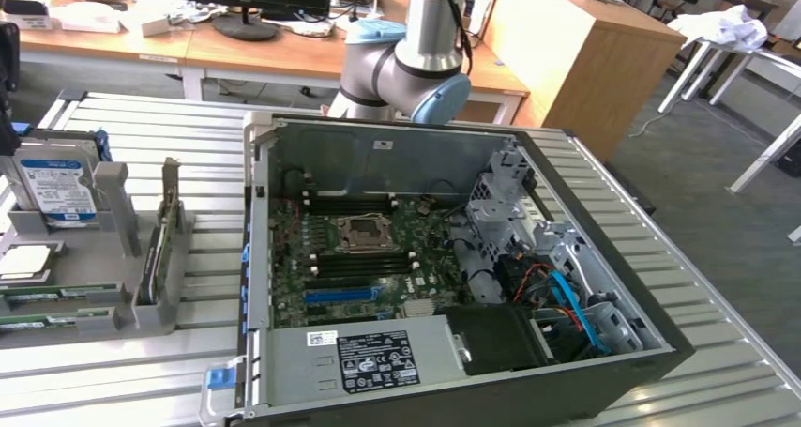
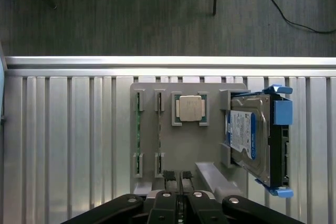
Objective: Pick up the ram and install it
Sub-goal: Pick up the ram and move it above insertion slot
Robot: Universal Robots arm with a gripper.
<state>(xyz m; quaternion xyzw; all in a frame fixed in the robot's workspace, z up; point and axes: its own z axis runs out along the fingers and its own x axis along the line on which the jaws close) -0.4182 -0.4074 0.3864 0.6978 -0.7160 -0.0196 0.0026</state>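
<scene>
A ribbed metal table (image 1: 113,371) carries the open computer case (image 1: 375,155), with the robot arm (image 1: 419,66) behind it. At the exterior view's left we see a gray holder (image 2: 168,145) with a hard drive (image 2: 247,135). The ram (image 2: 139,129) stands edge-on in its slot there. The gripper (image 2: 179,182) hovers above the holder, jaws closed.

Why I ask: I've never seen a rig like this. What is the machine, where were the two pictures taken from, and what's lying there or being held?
It's a robot arm by an open computer case on a metal table; that picture comes from a camera off the arm. The other comes from a camera on its wrist, looking down past its closed hand, which holds nothing I can see. Below lies a grey holder carrying a hard drive, a processor chip and the ram.
</scene>
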